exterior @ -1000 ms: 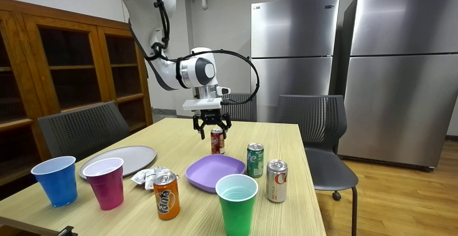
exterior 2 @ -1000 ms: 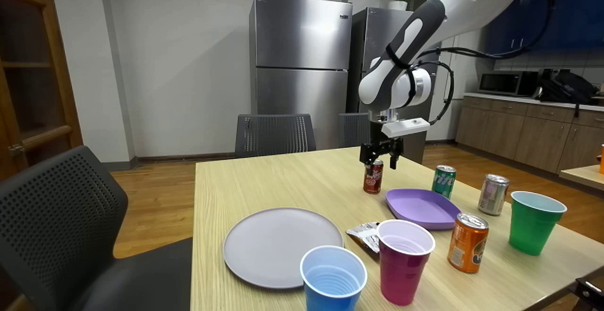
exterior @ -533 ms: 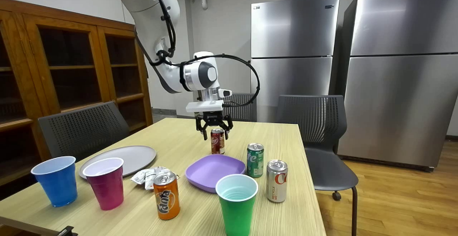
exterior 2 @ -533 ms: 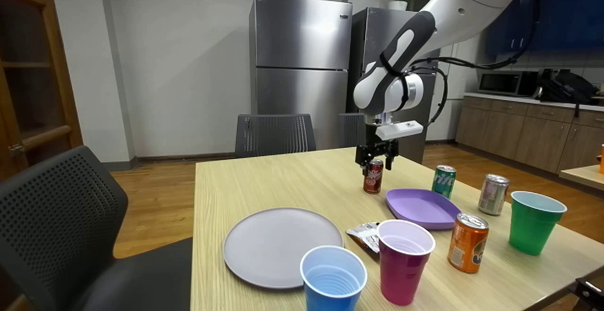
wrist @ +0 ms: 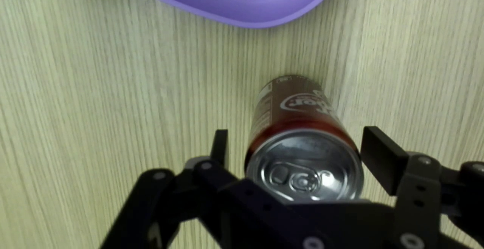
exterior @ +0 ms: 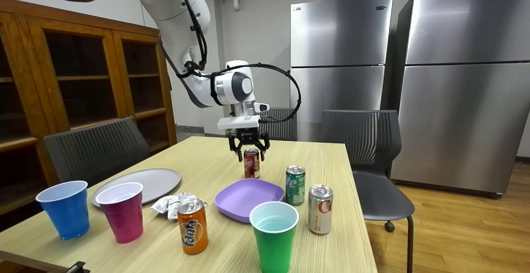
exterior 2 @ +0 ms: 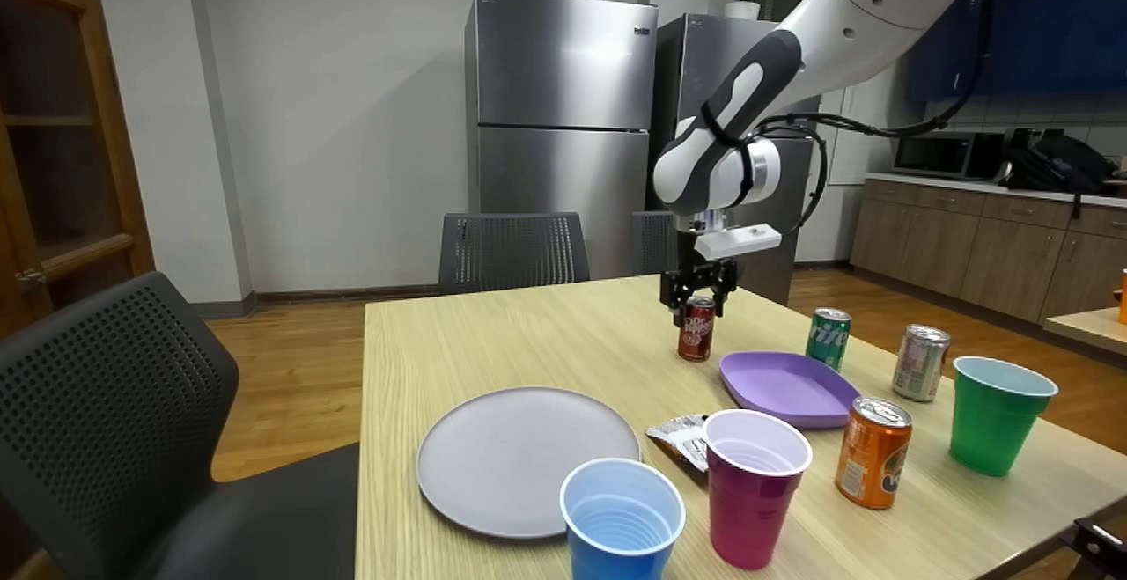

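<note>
- Pale wood-grain table (exterior: 207, 157) fills the near part of both exterior views, with a stainless-steel refrigerator (exterior: 339, 99) beyond its far edge.
- Compared with a second ago, the gripper (exterior: 251, 156) has slid sideways and dipped a little, so that it sits over the Dr Pepper can (exterior 2: 696, 340).
- Its jaws are spread, seemingly a touch narrower than before, one to either side of the can's lid. The wrist view shows a gap on the left; on the right, contact is hard to judge.
- That puts the can within their grasp, though it does not look pinched.
- The can itself has stayed put, upright on the table, just beyond the square purple plate (exterior: 248, 198).
- To the plate's right stands a Sprite can (exterior: 295, 186); near and left, a Fanta can (exterior: 193, 228).
</note>
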Robot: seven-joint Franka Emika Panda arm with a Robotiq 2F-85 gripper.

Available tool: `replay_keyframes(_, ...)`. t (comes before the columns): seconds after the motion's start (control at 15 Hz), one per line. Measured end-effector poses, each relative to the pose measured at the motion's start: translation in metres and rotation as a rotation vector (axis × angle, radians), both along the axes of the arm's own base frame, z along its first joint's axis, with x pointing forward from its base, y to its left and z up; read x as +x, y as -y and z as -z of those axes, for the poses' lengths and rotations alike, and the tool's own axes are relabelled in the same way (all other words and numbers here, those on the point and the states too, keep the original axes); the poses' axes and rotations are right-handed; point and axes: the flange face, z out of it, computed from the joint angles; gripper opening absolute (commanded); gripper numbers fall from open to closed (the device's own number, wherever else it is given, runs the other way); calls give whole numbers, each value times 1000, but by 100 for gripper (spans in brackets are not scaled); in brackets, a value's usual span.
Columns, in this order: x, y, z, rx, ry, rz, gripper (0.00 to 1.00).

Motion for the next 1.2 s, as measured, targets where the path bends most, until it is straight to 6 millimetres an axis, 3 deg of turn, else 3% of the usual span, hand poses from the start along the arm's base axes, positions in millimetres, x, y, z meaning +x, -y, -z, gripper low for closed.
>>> replay_keyframes(0.13,0,0,0,0,-15,2,42)
replay_keyframes(0.2,0,0,0,0,-20,3,39)
replay_keyframes(0.67,0,1,-3,0,-27,5,39)
replay_keyframes(0.93,-1,1,-16,0,-14,6,39)
replay_keyframes(1.2,-13,2,-30,3,-20,11,39)
